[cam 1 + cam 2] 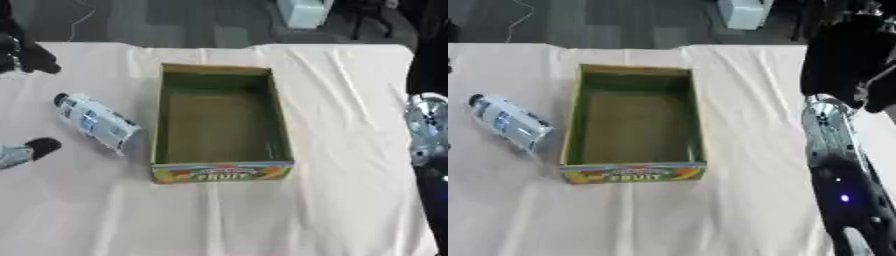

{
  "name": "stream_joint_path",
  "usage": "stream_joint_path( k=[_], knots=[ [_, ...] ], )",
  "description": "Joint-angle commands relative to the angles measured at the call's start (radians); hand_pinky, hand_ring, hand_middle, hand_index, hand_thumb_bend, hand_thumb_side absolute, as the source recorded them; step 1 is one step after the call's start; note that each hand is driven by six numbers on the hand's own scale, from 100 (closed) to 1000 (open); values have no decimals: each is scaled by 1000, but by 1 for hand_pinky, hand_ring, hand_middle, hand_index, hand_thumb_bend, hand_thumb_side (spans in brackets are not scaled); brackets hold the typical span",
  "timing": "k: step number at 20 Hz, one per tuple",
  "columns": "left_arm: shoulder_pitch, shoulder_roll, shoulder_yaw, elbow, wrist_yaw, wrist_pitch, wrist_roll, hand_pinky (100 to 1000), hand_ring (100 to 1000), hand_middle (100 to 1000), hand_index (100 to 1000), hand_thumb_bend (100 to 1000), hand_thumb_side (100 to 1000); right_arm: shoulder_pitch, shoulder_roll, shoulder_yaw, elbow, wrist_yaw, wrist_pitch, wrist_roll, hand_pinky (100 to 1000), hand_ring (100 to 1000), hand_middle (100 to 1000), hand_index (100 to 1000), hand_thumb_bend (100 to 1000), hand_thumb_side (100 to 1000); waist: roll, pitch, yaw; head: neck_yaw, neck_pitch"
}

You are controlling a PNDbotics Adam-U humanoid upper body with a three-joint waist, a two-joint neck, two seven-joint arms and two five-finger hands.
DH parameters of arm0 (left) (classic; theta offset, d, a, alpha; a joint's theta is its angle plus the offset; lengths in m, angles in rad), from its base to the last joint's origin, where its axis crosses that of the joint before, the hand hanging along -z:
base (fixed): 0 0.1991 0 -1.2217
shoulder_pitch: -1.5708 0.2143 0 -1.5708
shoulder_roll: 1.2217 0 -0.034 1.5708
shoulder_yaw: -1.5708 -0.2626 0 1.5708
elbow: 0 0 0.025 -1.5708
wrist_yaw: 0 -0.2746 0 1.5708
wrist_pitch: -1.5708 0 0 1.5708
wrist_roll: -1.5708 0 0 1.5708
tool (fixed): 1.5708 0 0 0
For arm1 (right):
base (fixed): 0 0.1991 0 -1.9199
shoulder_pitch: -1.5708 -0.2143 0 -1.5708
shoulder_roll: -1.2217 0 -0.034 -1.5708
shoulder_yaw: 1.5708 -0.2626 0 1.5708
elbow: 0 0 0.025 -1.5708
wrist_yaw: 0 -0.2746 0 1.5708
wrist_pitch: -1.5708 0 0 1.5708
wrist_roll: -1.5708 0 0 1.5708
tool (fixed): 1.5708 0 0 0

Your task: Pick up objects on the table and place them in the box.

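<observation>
- Lying on its side on the cream tablecloth [332,150], a white bottle [96,121] with blue label marks and a dark cap rested just to the left of the box, cap end pointing toward the far left, base end nearest the box's front left corner.
- The box [220,172], an open cardboard tray with green inner walls and a brown floor, stood near the middle of the table with nothing inside it; its front panel carried bright fruit artwork and the word "FRUIT".
- The bottle sat outside the box, close to its left wall but apart from it.
- The left hand [26,57] showed at the upper left edge of the left eye view as a dark shape over the cloth, well apart from the bottle; whether its fingers were straight or curled I could not tell.
- A dark rounded tip on a grey part [31,149] entered from the left edge lower down, near the bottle's cap end but not touching it; what part of the arm it was could not be made out.
- The right hand [846,55] hung as a black mass at the upper right of the right eye view, above the table's far right side and well away from box and bottle; its fingers were too indistinct to read.
- Below it, the right arm [833,150], silver then black with a small lit blue dot, ran down the right edge.
</observation>
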Motion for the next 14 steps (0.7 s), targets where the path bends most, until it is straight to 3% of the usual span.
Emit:
stream_joint_path(
  k=[1,4,5,6,14],
  knots=[
    [-40,46,-14,40,-54,-15,-59,727,758,787,833,437,652,-14,-25,-1,-13,-3,4,1,289,434,486,674,100,902,10,-12,-4,6,0],
    [-74,44,-36,88,-98,-34,-83,775,800,800,831,446,647,-19,-25,0,-13,-5,5,0,289,434,486,673,100,903,13,-11,-9,9,0],
    [-85,41,-45,104,-110,-42,-88,762,790,800,831,409,744,-21,-24,0,-13,-6,5,-1,289,434,486,673,100,895,14,-10,-10,9,0],
    [-94,38,-52,118,-120,-49,-90,791,817,806,832,452,643,-22,-24,0,-13,-6,6,-2,290,434,486,673,100,903,14,-10,-11,10,0],
    [-164,1,-87,214,-163,-95,-91,795,826,816,837,461,637,-40,-20,2,-13,-13,12,-8,291,433,485,673,100,905,20,-5,-24,18,0]
  ],
)
